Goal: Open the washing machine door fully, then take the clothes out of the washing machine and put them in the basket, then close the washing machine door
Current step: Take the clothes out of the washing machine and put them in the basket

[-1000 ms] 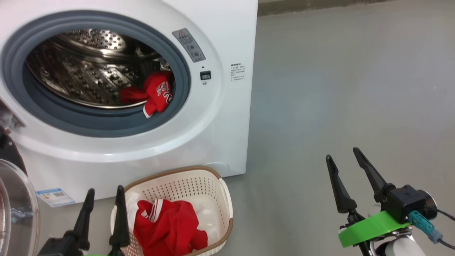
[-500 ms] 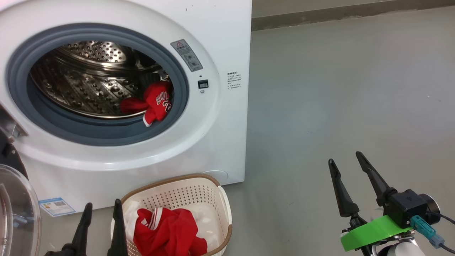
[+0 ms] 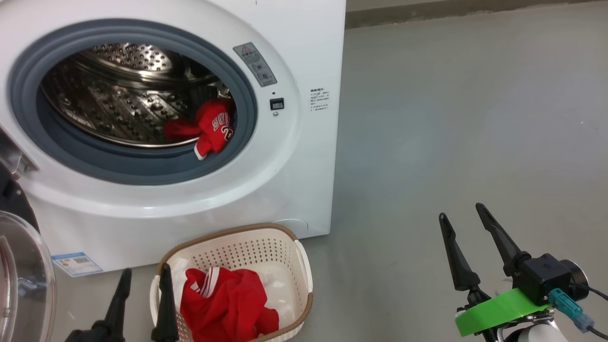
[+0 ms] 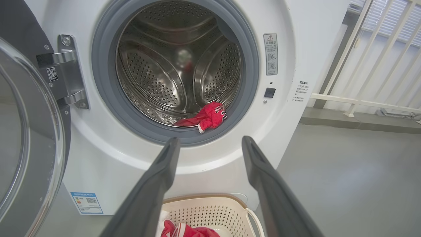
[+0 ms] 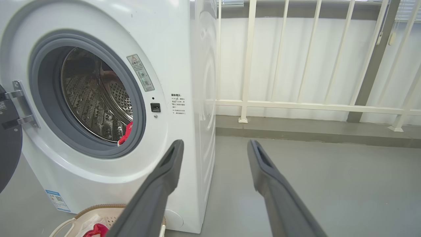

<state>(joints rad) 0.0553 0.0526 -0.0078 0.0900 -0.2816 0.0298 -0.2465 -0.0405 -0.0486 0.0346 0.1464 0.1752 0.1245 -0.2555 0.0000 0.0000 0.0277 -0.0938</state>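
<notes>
The white washing machine stands with its door swung open at the lower left, glass bowl showing. A red jersey lies at the lower right of the steel drum, draped on the grey ring. More red clothes and white cloth lie in the cream basket on the floor before the machine. My left gripper is open and empty, just left of the basket's near end. My right gripper is open and empty over bare floor, to the right of the machine.
Grey floor stretches to the right of the machine. A white railing on a low kerb runs behind it. The door hinge sits on the left of the opening, and a blue label is low on the front.
The head camera shifted slightly, so the whole picture moved. My left gripper sits a little lower in view. The clothes, basket and right gripper stay as they were.
</notes>
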